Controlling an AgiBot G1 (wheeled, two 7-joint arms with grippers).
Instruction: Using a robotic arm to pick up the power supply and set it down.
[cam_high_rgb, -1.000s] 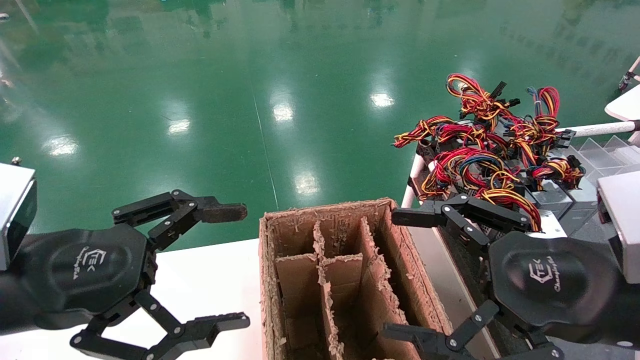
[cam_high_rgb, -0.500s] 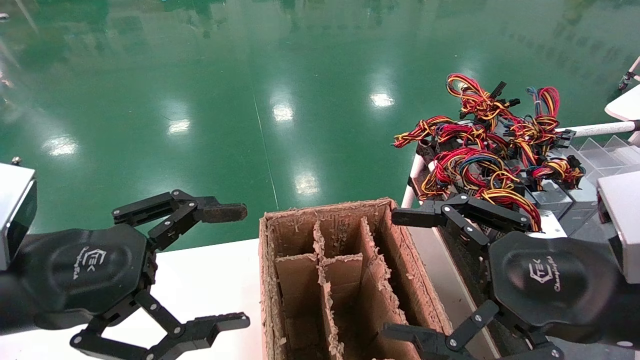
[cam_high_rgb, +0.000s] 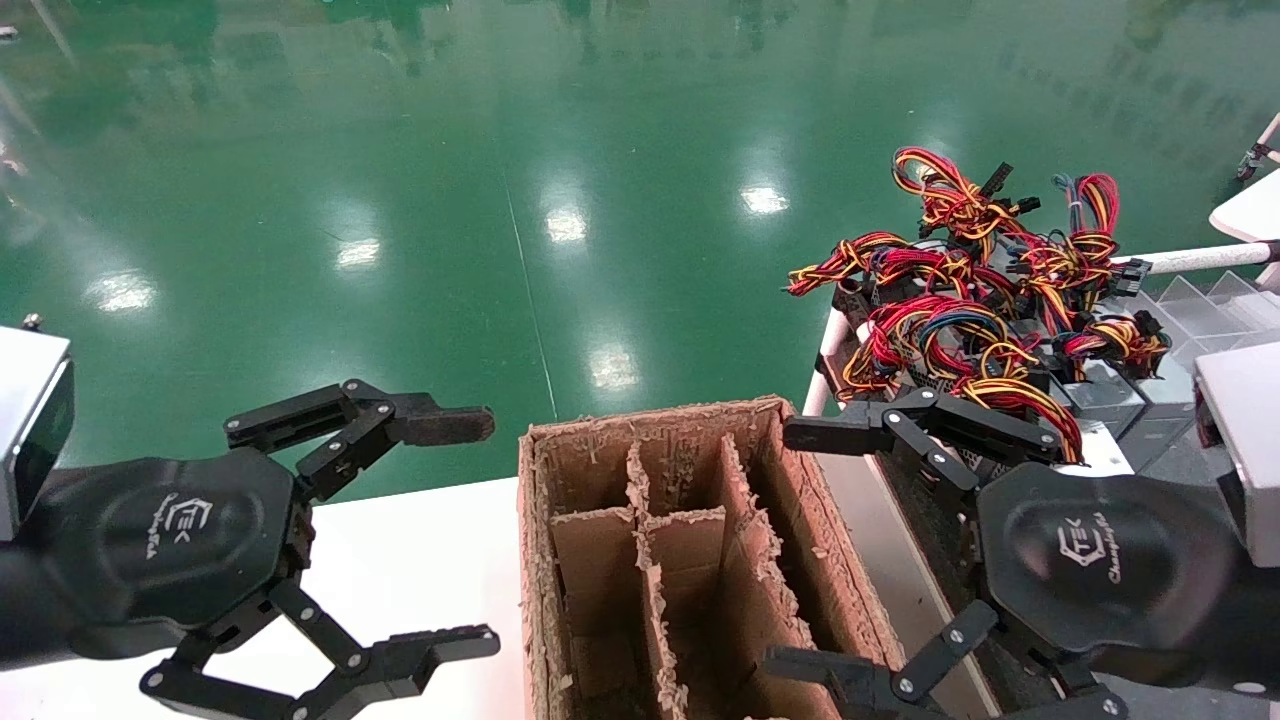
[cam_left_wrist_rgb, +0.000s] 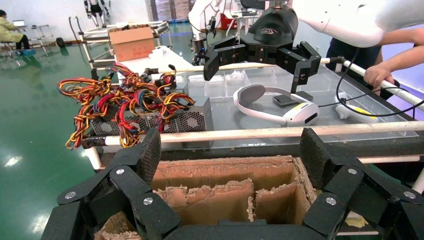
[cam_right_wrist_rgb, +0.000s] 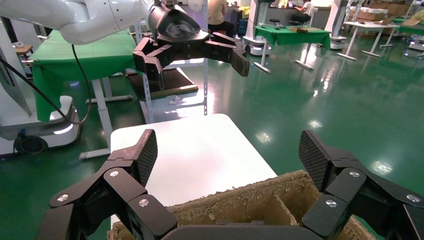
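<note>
The power supplies (cam_high_rgb: 940, 375) lie heaped on the clear-topped side table (cam_high_rgb: 1200, 300) to the robot's right, beyond the right gripper. Their red, yellow, orange and black wire bundles (cam_high_rgb: 960, 290) tangle over them, so an exact count cannot be made; the left wrist view shows at least 2 silver boxes with perforated grilles (cam_left_wrist_rgb: 192, 120). Neither gripper touches them. 1 brown cardboard box (cam_high_rgb: 690, 540) with ragged dividers stands in the middle between 2 grippers, its visible cells empty. The right gripper (cam_high_rgb: 830, 545) hangs just over the box's right wall, fingers spread wide apart and holding nothing. The left gripper (cam_high_rgb: 470, 535) hovers over the white table (cam_high_rgb: 400, 560) left of the box, fingers likewise wide apart. 1 white headset (cam_left_wrist_rgb: 272, 105) rests on the side table.
</note>
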